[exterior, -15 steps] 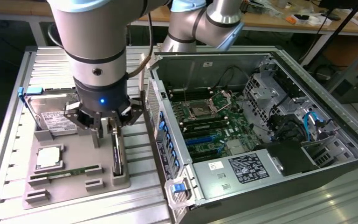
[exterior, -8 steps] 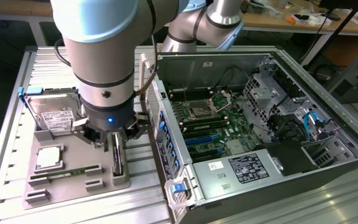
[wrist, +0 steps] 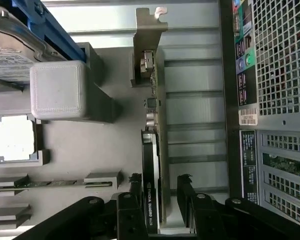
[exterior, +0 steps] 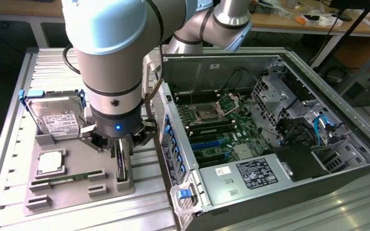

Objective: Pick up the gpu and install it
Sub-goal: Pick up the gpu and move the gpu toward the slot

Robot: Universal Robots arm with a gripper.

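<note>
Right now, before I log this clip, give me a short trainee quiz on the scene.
1. True or false: the gpu already sits inside the computer case.
2. Pick one. The gripper is: A) shut on a drive, B) open, with one finger on each side of the gpu, C) open above the processor.
3. Short answer: on the gray fixture, which part carries a white label and sits in a blue bracket?

Key: 1 false, it stands on edge in the gray fixture. 2 B. 3 the hard drive.
</note>
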